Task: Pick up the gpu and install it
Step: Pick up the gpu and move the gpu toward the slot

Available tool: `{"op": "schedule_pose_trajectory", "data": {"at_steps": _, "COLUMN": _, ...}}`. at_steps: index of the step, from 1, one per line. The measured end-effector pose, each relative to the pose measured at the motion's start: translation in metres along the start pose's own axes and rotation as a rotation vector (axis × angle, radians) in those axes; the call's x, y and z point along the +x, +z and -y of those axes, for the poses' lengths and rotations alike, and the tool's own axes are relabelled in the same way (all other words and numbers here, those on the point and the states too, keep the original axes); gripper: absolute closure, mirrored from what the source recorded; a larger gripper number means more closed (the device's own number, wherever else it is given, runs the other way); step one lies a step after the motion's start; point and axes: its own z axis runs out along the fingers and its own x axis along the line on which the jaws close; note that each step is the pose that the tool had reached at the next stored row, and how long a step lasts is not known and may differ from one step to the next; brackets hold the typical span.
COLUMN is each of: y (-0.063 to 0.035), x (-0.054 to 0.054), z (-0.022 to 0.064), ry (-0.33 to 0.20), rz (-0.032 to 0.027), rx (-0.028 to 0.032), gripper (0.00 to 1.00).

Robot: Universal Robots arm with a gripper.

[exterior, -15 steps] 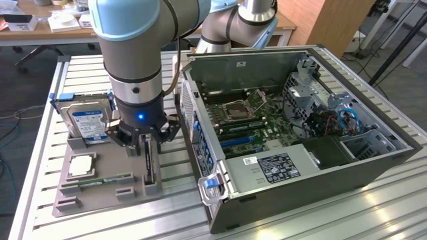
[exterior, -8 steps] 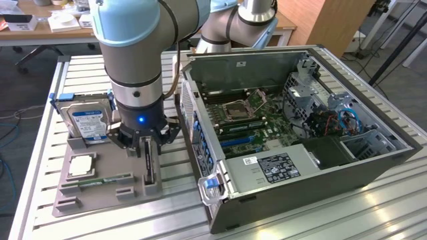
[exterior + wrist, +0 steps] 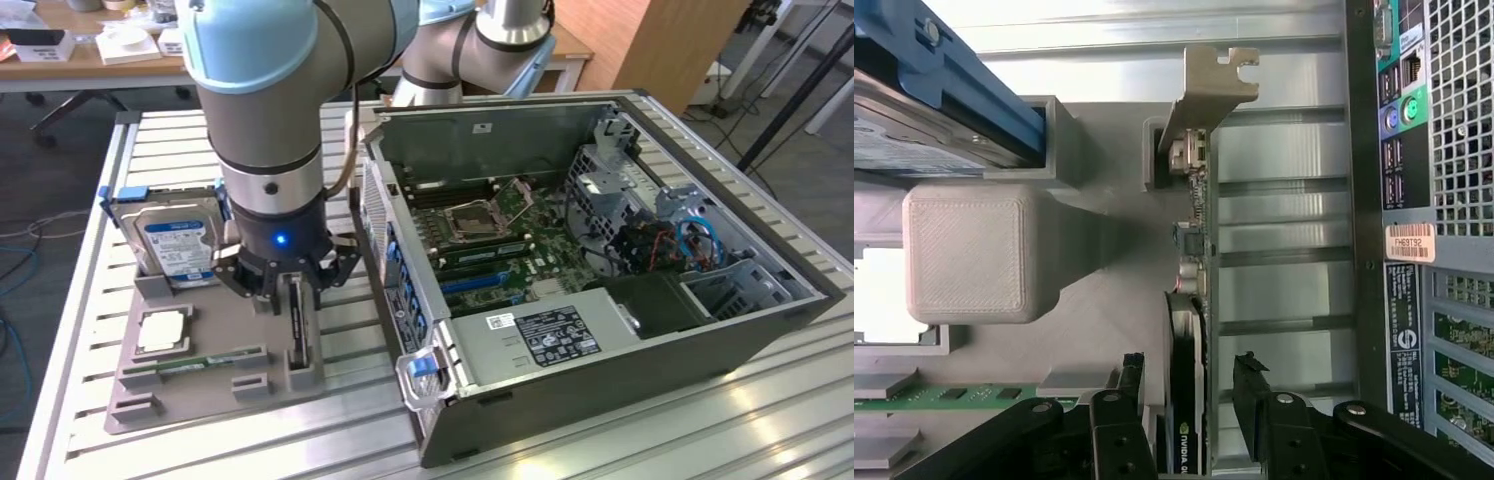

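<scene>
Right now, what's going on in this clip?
The arm's tool hangs low over the gray parts tray beside the open computer case. Its fingers are open and straddle the gpu, which stands on edge in its tray slot. The card is not yet gripped or lifted. A hard drive also sits in the tray.

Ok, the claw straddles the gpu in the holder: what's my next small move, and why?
Probably close the claw on the gpu. The card stands on edge in its gray holder slot, between the fingers, with a gap showing each side, so nothing grips it yet.
</scene>
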Motion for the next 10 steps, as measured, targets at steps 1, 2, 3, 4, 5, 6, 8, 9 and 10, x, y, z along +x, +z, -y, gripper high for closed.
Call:
{"op": "schedule_pose_trajectory", "data": {"at_steps": 1, "y": 0.0004, "x": 0.0008, "z": -0.0003, "ry": 0.0, "rz": 0.0001, "rx": -0.0001, "gripper": 0.51}}
{"op": "schedule_pose_trajectory", "data": {"at_steps": 2, "y": 0.0005, "x": 0.0013, "z": -0.0004, "ry": 0.0, "rz": 0.0001, "rx": -0.0001, "gripper": 0.51}}
{"op": "schedule_pose_trajectory", "data": {"at_steps": 3, "y": 0.0005, "x": 0.0015, "z": -0.0004, "ry": 0.0, "rz": 0.0, "rx": -0.0001, "gripper": 0.51}}
{"op": "schedule_pose_trajectory", "data": {"at_steps": 4, "y": 0.0006, "x": 0.0015, "z": -0.0004, "ry": 0.0, "rz": 0.0, "rx": 0.0, "gripper": 0.51}}
{"op": "schedule_pose_trajectory", "data": {"at_steps": 5, "y": 0.0006, "x": 0.0015, "z": -0.0004, "ry": 0.0, "rz": -0.0001, "rx": 0.0, "gripper": 0.51}}
{"op": "schedule_pose_trajectory", "data": {"at_steps": 6, "y": 0.001, "x": 0.0016, "z": -0.0004, "ry": 0.0, "rz": 0.0, "rx": 0.0, "gripper": 0.51}}
{"op": "schedule_pose_trajectory", "data": {"at_steps": 8, "y": 0.0036, "x": 0.0017, "z": -0.0003, "ry": 0.0, "rz": -0.0001, "rx": 0.0001, "gripper": 0.51}}
{"op": "schedule_pose_trajectory", "data": {"at_steps": 9, "y": 0.0047, "x": 0.0017, "z": -0.0003, "ry": 0.0, "rz": -0.0001, "rx": 0.0001, "gripper": 0.51}}
{"op": "schedule_pose_trajectory", "data": {"at_steps": 10, "y": 0.0056, "x": 0.0017, "z": -0.0002, "ry": 0.0, "rz": -0.0001, "rx": 0.0001, "gripper": 0.51}}
